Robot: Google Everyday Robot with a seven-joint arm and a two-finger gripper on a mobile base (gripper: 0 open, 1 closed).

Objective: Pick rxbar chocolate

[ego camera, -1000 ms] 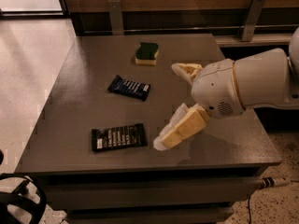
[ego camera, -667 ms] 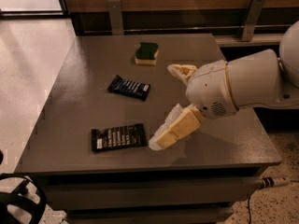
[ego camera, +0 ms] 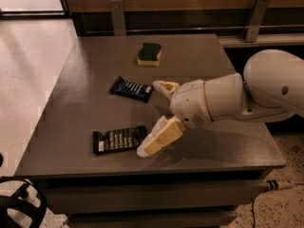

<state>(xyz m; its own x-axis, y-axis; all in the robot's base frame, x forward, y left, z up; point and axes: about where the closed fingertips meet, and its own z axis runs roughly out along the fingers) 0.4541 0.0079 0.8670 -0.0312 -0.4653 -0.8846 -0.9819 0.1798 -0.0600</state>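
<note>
Here, a white robot arm [ego camera: 223, 99] with a smooth, rounded shell reaches in from the right over a flat grey table [ego camera: 80, 80] with a dull, matte top. Its gripper [ego camera: 148, 118] ends in two blunt, cream-coloured fingers [ego camera: 164, 133] spread wide apart, with nothing between them. The lower finger angles down toward the tabletop; its tip is just above the surface.

Just to the left of that lower fingertip lies the rxbar chocolate [ego camera: 118, 139]. It is a flat, rectangular black wrapper, lying lengthwise and slightly tilted. Several rows of pale lettering run along it, and there is a small white patch at the end farthest from the gripper. The lettering is too small to read, and no brand name can be made out.

Just to the left of the gripper's upper finger lies a smaller dark blue wrapper [ego camera: 131, 89] with white text, also unreadable. Further back, well apart from the gripper, sits a sponge [ego camera: 149, 54], a soft block with a dark green top and a yellow base.
</note>
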